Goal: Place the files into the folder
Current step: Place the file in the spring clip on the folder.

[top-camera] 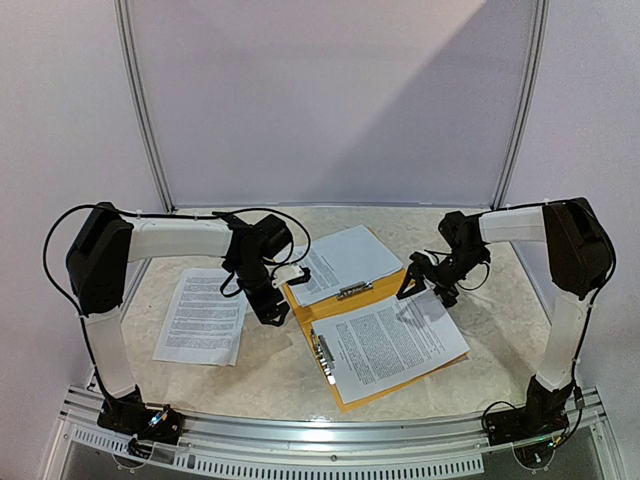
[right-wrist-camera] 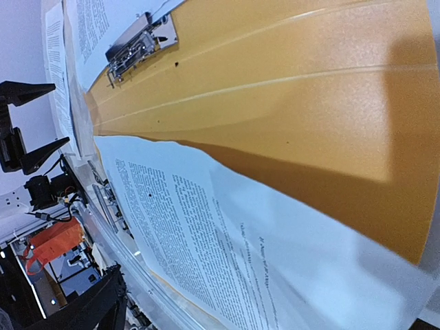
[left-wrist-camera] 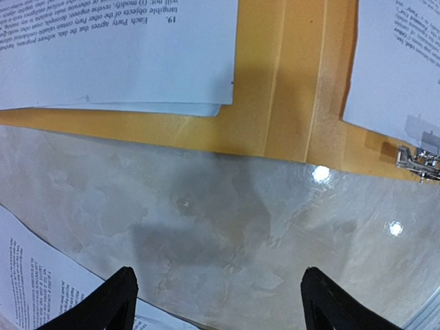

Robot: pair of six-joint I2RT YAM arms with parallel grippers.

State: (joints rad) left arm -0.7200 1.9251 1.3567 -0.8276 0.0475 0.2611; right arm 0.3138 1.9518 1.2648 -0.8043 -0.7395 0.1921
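Far left, loose files [top-camera: 205,315] lie flat on the counter [top-camera: 270,375], a few sheets slightly fanned and well apart from the folder [top-camera: 306,312]. Judged thin, light and floppy: they will sag from one corner and slide on the smooth top. Best to pinch a free edge or corner, or drag one over the counter lip, and take a single sheet at a time. Just right of them the left claw [left-wrist-camera: 220,313] hovers above bare counter near the folder's near edge. Its fingers [left-wrist-camera: 103,309] are spread wide with nothing between them, touching nothing I can see. At centre the folder lies open and flat, with more files on both halves, one lot under a metal clip [top-camera: 353,291]. The plastic looks stiff but slick, so it is likely to skate if pushed. Further right, the right claw [top-camera: 412,285] hangs over the folder's right edge above the printed sheet there. It looks open and empty, though contact with the paper cannot be told from the wrist view.
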